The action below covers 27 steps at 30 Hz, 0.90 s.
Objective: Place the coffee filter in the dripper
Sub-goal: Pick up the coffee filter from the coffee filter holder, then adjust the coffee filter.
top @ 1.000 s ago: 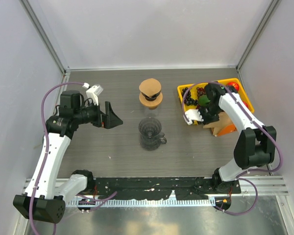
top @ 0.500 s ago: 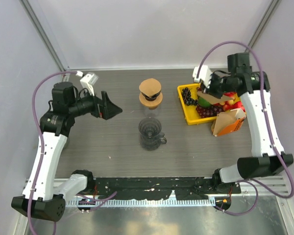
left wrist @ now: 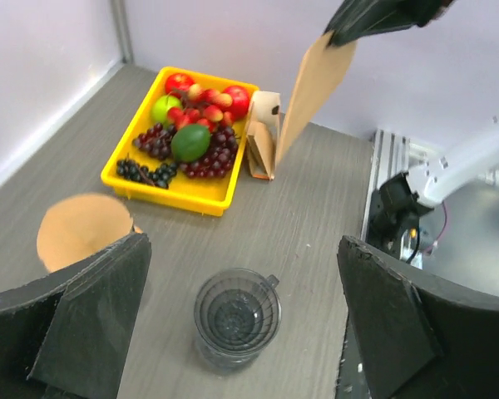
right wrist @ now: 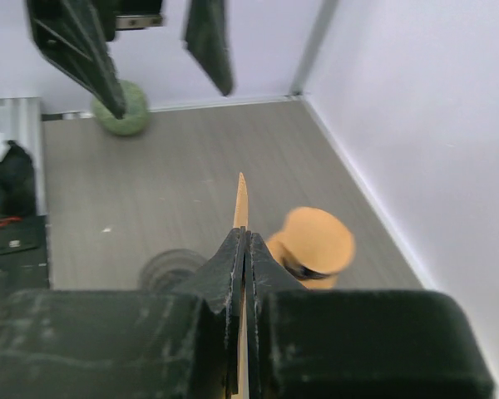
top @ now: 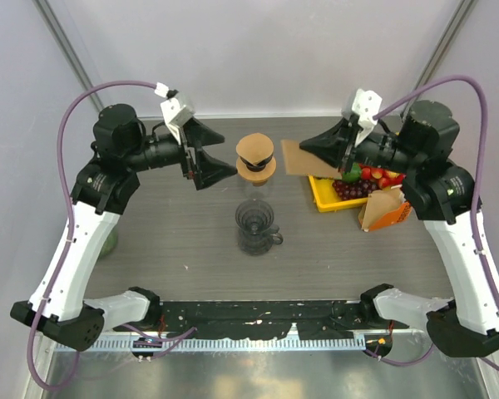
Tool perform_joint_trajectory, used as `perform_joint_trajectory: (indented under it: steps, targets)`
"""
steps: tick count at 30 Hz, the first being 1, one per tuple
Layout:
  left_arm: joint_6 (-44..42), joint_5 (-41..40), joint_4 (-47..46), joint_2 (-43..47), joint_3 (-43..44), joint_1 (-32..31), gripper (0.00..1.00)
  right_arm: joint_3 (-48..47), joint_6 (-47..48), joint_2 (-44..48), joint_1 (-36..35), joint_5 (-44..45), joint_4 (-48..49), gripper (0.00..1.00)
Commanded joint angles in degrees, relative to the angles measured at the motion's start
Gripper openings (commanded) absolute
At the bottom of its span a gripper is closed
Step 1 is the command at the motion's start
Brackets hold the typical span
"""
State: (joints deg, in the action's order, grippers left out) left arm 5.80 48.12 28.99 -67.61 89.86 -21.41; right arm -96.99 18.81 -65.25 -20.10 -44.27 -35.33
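The clear glass dripper [top: 256,226] stands upright at the table's middle and holds nothing; it also shows from above in the left wrist view as the dripper [left wrist: 237,320]. My right gripper [top: 309,147] is shut on a flat brown coffee filter [top: 293,160], held in the air behind and to the right of the dripper. In the right wrist view the filter [right wrist: 241,199] is edge-on between the closed fingers, with the dripper [right wrist: 170,268] blurred below. My left gripper [top: 223,158] hangs open and holds nothing, high and behind-left of the dripper.
A tan cone-shaped piece on a dark stand [top: 255,158] sits just behind the dripper, between the two grippers. A yellow fruit tray [top: 320,198] and an orange carton [top: 382,212] are at the right. A green ball [right wrist: 125,112] lies at the left.
My right arm has lifted the filter from beside the carton and swung it left over the table. The left gripper has risen and moved back toward the centre, still open.
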Motion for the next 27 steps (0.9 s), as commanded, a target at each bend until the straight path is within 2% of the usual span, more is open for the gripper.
perform_joint_trajectory:
  steps: [1, 6, 9, 15, 18, 25, 27]
  targets:
    - [-12.82, 3.04, -0.08, -0.06, 2.86, -5.73, 0.95, 2.77, -3.96, 2.84, -6.87, 1.63, 2.90, 0.05]
    - [-17.75, 1.46, 0.63, 1.17, -0.04, -13.39, 0.93, 5.31, -2.64, 4.78, -13.11, 3.05, 1.14, 0.05]
    - [-18.28, 0.58, 0.63, 0.82, -0.92, -15.41, 0.92, 5.58, -1.24, 5.40, -16.28, 3.66, 0.00, 0.05]
    - [-21.00, 0.05, 2.29, -1.38, 0.92, -19.19, 0.83, 5.41, 0.26, 5.05, -19.89, 4.19, -1.67, 0.05]
    - [-21.36, 0.04, 2.65, -1.99, 1.10, -20.51, 0.75, 5.76, 0.44, 4.79, -21.03, 4.46, -2.11, 0.05]
    - [-23.47, 1.80, 4.67, -2.08, 0.93, -21.13, 0.41, 6.37, 0.88, 4.87, -22.44, 4.81, -1.67, 0.05]
    - [-23.03, 2.59, 4.23, -2.08, 0.93, -21.39, 0.38, 6.81, 1.05, 4.87, -22.88, 4.90, -1.50, 0.05]
